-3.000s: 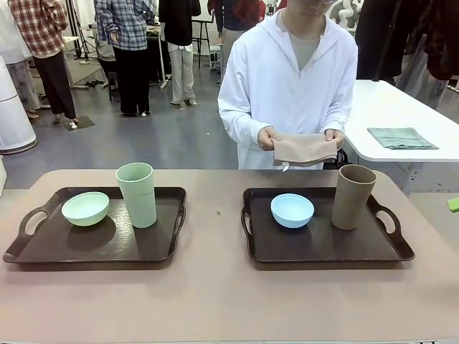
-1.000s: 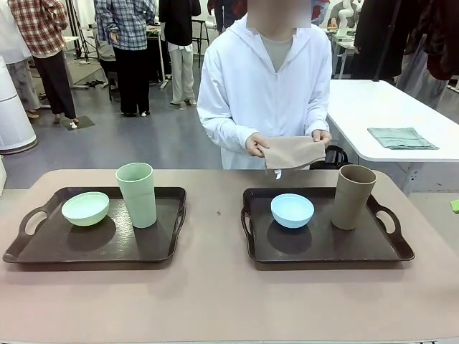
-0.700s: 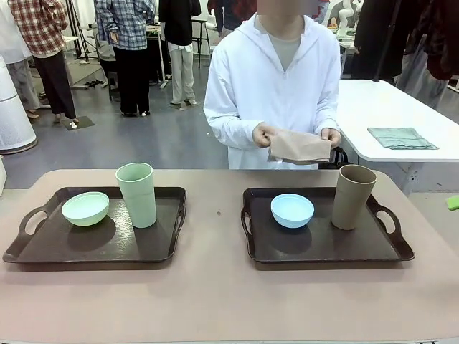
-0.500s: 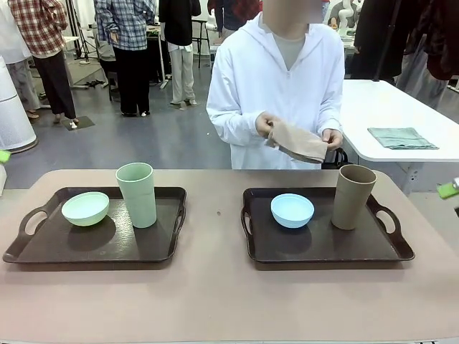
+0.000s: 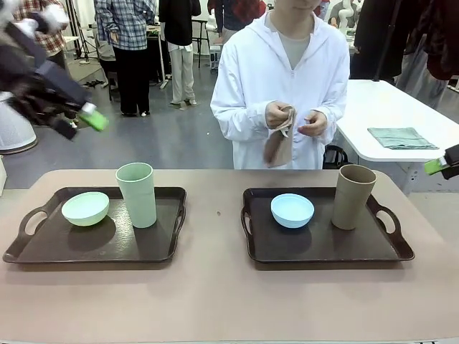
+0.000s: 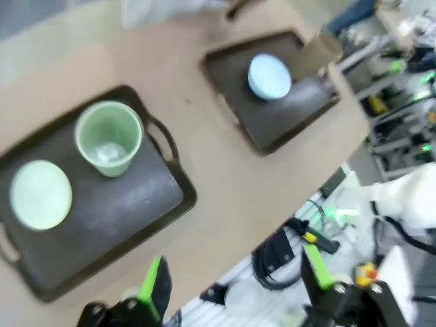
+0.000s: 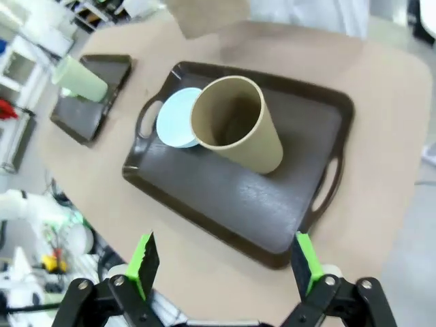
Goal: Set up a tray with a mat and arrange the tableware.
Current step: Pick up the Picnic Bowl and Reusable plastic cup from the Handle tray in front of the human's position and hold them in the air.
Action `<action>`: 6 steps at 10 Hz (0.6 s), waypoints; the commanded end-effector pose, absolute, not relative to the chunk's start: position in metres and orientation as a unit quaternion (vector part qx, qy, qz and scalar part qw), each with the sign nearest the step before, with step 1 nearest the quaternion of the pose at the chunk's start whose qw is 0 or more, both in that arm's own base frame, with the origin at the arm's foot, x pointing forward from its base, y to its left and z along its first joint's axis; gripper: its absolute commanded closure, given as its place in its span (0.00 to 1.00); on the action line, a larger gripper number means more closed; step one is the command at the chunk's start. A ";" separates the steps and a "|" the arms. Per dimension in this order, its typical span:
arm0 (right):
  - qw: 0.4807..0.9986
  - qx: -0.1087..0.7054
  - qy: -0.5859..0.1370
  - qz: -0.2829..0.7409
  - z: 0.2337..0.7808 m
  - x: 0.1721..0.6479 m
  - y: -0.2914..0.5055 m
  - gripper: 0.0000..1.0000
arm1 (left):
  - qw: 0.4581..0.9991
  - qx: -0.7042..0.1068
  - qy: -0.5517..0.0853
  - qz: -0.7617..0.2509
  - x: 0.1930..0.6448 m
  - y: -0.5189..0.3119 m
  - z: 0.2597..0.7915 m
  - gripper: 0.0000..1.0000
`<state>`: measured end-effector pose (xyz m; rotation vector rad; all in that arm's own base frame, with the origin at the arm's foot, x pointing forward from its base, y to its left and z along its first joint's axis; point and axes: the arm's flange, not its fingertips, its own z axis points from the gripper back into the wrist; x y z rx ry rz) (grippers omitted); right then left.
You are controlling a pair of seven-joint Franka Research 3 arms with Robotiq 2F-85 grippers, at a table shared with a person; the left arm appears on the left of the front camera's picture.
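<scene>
While the person stood at the far side of the table (image 5: 215,301), 1 hand (image 5: 278,115) pinched a tan mat (image 5: 278,147) that hung down limp in front of the white top. The other hand (image 5: 313,125) was just beside it, palm half open, apart from the cloth. The mat was in the air, off both trays.

2 dark trays sat side by side on the table. The left tray (image 5: 43,247) had the pale green bowl (image 5: 85,208) at its left and the pale green tumbler (image 5: 136,193) upright just right of it. The right tray (image 5: 323,247) had the light blue bowl (image 5: 292,209) left of centre and the tan-brown tumbler (image 5: 353,196) upright at its far right.

The left gripper (image 5: 80,123) was high at the far left, motion-blurred. In its wrist view the left gripper (image 6: 231,259) had its fingers spread wide with nothing between them, looking down on both trays from well above. The right gripper (image 5: 445,163) poked in at the right edge, just a green pad and some black body. In its own view the right gripper (image 7: 223,248) also had its fingers wide apart and empty, well above the right tray, with the tan-brown tumbler and light blue bowl below.

A folded green cloth (image 5: 401,137) lay on a white table at far right.
</scene>
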<state>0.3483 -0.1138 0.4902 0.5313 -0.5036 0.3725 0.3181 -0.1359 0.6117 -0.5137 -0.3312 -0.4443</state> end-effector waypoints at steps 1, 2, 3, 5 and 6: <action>0.892 0.230 -0.264 0.285 0.471 0.370 -0.109 0.00 | 0.944 -0.177 -0.142 -0.241 0.345 -0.204 0.601 0.00; 0.884 0.216 -0.263 0.321 0.467 0.374 -0.103 0.00 | 0.945 -0.154 -0.130 -0.258 0.346 -0.241 0.594 0.00; 0.879 0.211 -0.253 0.346 0.465 0.379 -0.099 0.00 | 0.947 -0.136 -0.117 -0.267 0.351 -0.275 0.583 0.00; 0.873 0.212 -0.237 0.371 0.459 0.385 -0.098 0.00 | 0.951 -0.106 -0.103 -0.271 0.361 -0.330 0.554 0.00; 0.872 0.216 -0.234 0.371 0.456 0.386 -0.102 0.00 | 0.951 -0.114 -0.106 -0.268 0.363 -0.340 0.545 0.00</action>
